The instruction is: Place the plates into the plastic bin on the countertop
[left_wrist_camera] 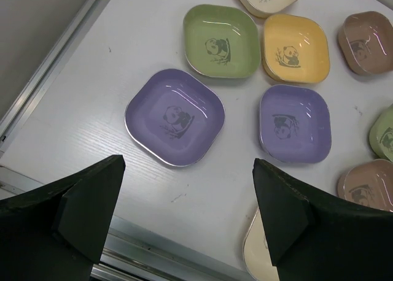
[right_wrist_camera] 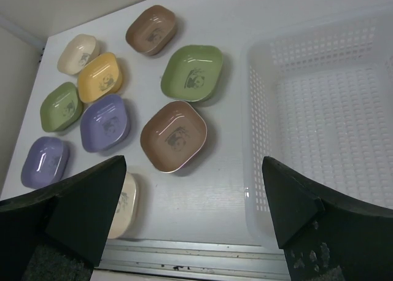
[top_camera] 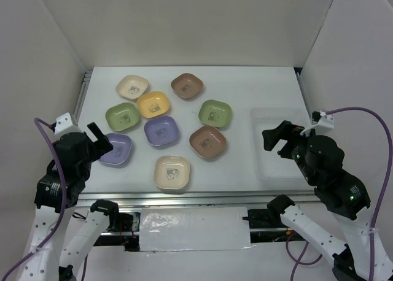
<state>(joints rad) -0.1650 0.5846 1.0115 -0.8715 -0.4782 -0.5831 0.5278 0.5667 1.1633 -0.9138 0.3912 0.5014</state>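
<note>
top external: 9 plates point(top_camera: 161, 131) beside plastic bin point(top_camera: 270, 118); left end effector point(left_wrist_camera: 188, 163), right end effector point(right_wrist_camera: 194, 161) both spread wide.

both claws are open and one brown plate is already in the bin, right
No. The left claw and right claw are open, but the plastic bin holds no plate, as the right wrist view shows. The near brown plate and the far brown plate both sit on the countertop.
</note>
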